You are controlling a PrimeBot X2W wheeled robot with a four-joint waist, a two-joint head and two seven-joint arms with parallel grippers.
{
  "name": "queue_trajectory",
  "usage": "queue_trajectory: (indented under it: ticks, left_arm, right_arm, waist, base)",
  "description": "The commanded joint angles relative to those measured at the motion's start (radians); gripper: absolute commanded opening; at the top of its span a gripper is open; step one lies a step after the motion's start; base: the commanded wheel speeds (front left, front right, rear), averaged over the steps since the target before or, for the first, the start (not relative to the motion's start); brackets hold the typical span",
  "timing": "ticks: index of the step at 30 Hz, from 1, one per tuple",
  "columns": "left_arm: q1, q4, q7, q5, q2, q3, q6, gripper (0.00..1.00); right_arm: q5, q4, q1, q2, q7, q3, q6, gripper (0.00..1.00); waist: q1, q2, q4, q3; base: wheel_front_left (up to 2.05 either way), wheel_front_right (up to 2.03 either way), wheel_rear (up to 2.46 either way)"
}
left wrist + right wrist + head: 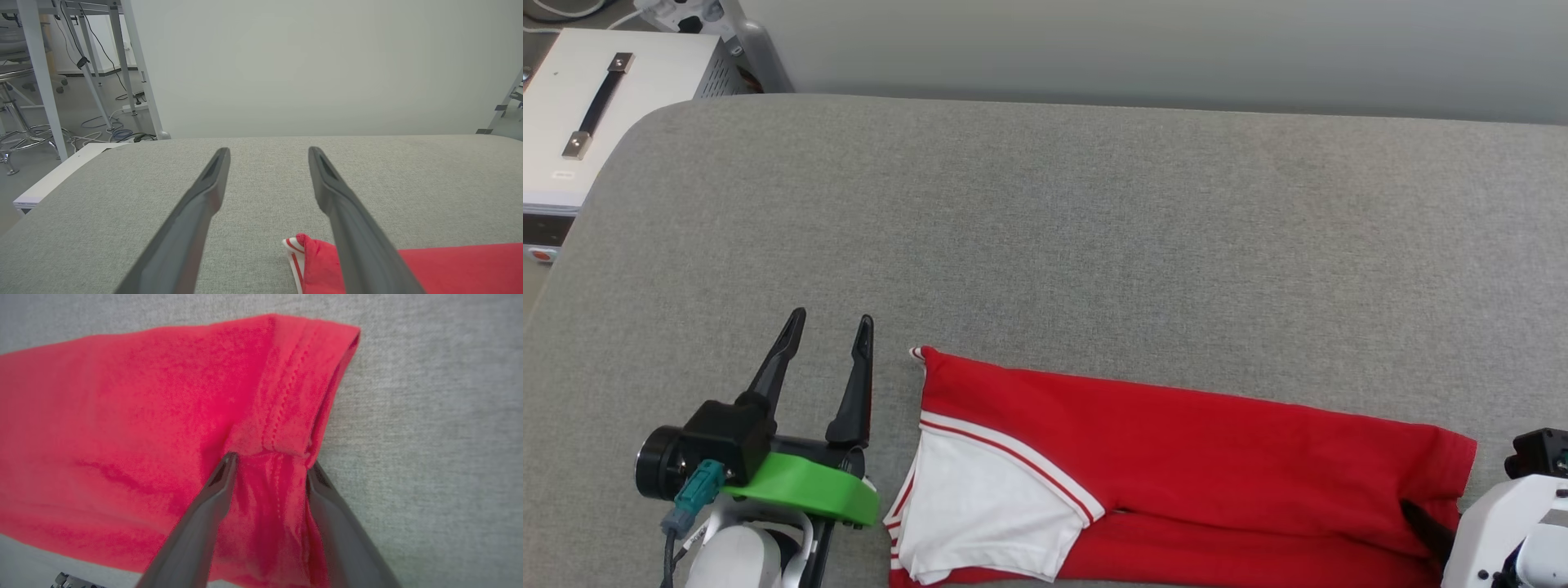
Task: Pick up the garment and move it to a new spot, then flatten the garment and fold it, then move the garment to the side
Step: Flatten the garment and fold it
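Right gripper [269, 462] straddles the garment [122, 416] hem; left gripper [832, 318] sits beside it

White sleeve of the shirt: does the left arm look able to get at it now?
Probably yes. The left tool stands open right beside the red shirt, next to its white sleeve, with a bare strip of grey padded surface between them.

Garment [1217, 441] bottom cut by head-view edge; right end effector [1425, 524] mostly hidden.
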Motion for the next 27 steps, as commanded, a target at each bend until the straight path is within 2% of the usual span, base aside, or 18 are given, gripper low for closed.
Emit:
queue_trajectory:
  ticks: [1,11,21,27]
  left_arm:
    - [0.015,0.002,-0.006,0.008,-0.009,0.002,-0.007,1.0]
    - [0.034,0.011,-0.006,0.009,-0.008,0.0,-0.01,1.0]
    - [0.047,0.016,-0.006,-0.002,0.002,-0.018,-0.01,1.0]
    - [0.051,0.018,-0.006,-0.007,-0.001,-0.023,-0.01,1.0]
  right_arm:
    - [0.011,0.028,0.012,0.039,-0.001,0.037,0.008,0.0]
    - [0.001,0.045,0.001,-0.023,-0.109,0.018,0.008,0.0]
    - [-0.092,0.132,-0.035,-0.115,-0.21,-0.083,0.008,0.0]
    - [-0.122,0.168,-0.05,-0.12,-0.226,-0.119,0.008,0.0]
  waist:
    - [0.0,0.0,-0.005,-0.006]
    - [0.0,0.0,-0.027,-0.046]
    - [0.0,0.0,-0.038,-0.077]
    - [0.0,0.0,-0.035,-0.097]
  base:
    - [0.0,0.0,0.0]
    - [0.0,0.0,0.0]
    - [0.0,0.0,0.0]
    - [0.0,0.0,0.0]
